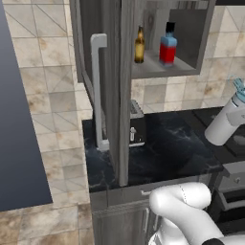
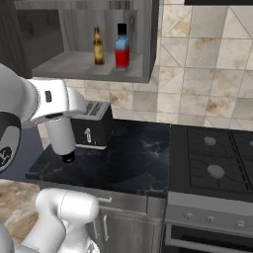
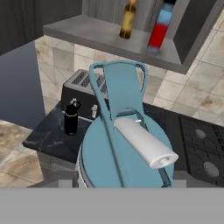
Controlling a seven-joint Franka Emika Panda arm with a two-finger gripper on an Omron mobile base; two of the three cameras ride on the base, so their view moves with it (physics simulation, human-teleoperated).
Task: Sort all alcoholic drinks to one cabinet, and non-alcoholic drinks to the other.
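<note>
My gripper (image 3: 127, 186) was closed round the white teal-lidded bottle (image 1: 228, 119), its jaws standing fairly wide on the body; the teal lid filled the hand view. The bottle hung tilted in the air, above the tabletop (image 1: 162, 153) and to the right of the toaster (image 2: 91, 123). The amber beer bottle (image 1: 139, 46) and the red-and-blue bottle (image 1: 168, 45) stood side by side on the shelf of the open grey wall cabinet (image 1: 119, 86), above the toaster. The small black bottle (image 3: 71, 117) stood on the tabletop just beside the toaster. Judgement: alcoholic drinks sorted; step in hand was carrying the first non-alcoholic drink. Next move calls for reaching the other cabinet, which I could not see.
</note>
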